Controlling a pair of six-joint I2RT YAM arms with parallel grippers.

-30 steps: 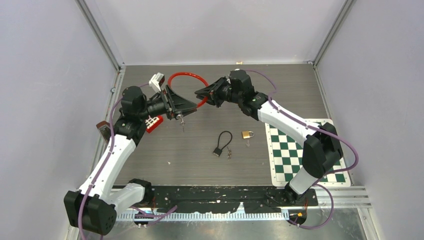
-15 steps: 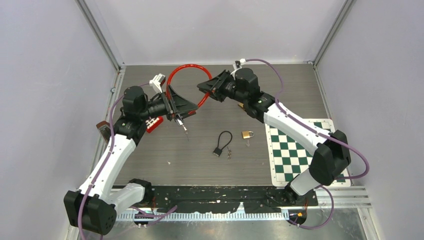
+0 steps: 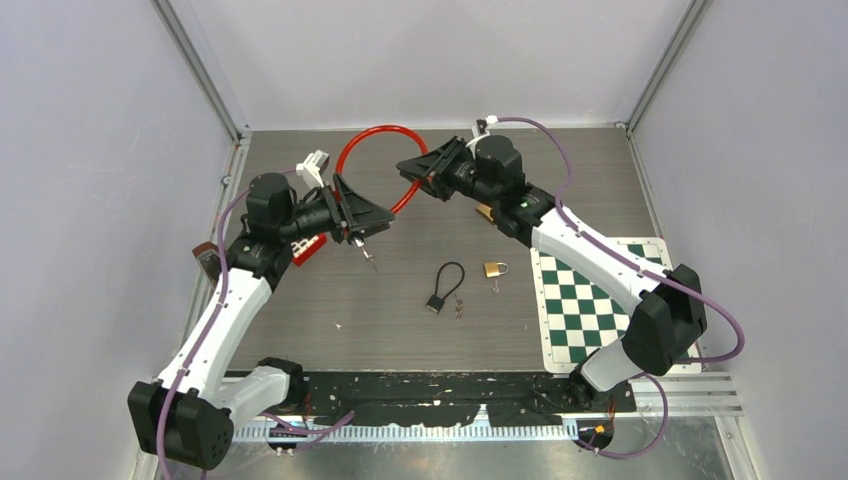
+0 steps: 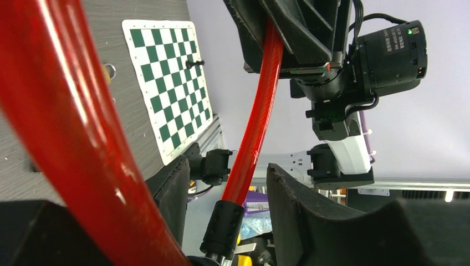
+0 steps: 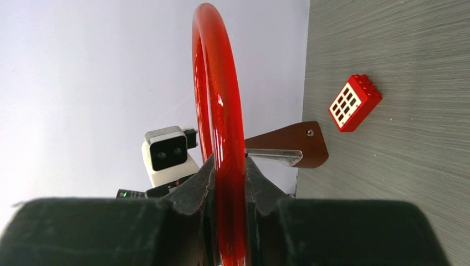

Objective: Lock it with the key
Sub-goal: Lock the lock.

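**Over the far half of the table: red loop between both grippers**

Over the far part of the grey wood-grain table [image 3: 400,330], the red plastic-coated cable lock [image 5: 213,83] hangs lifted as a round loop, clear of the surface.

Right gripper [image 5: 228,163]: clenched on the red cable, both fingers pressed flat to its sides.

Left gripper [image 4: 226,169]: jaws apart. The cable's black-sleeved end runs between them with a gap on each side.

A small metal key [image 3: 370,256] dangles just below my left gripper. Whether it sits in the cylinder, I cannot tell.

Room: the back wall is close behind the loop and the left rail runs beside my left forearm. A red toy brick [image 5: 354,102] lies under that forearm. Mid-table lie a black cable padlock [image 3: 434,305] and a brass padlock [image 3: 493,269], near each other and apart from the loop. The green-and-white chequered mat [image 3: 590,310] lies along the right edge, under my right arm.
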